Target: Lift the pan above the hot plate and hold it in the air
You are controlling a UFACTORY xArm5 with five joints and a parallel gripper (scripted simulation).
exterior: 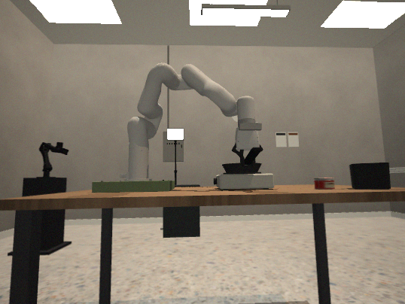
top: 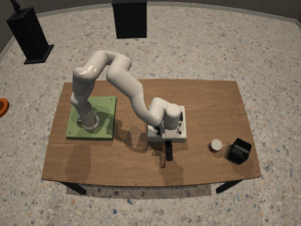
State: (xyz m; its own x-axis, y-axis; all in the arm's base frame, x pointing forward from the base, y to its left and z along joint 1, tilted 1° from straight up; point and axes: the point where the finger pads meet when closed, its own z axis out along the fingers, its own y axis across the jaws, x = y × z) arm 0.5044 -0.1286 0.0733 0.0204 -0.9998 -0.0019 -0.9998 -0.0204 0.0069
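The black pan [exterior: 242, 168] sits on the white hot plate [exterior: 245, 180] near the middle of the wooden table. In the overhead view the arm's wrist covers the pan bowl and only the black handle [top: 169, 150] shows, reaching toward the table's front edge. My gripper [exterior: 246, 159] points down over the pan, and its fingers are shut on the pan where the handle rises from the bowl. The pan bottom still rests on the hot plate.
A red can with a white lid [top: 216, 145] and a black box [top: 239, 151] stand on the right part of the table. The green base plate [top: 93, 118] carries the arm at the left. Black stands are on the floor behind.
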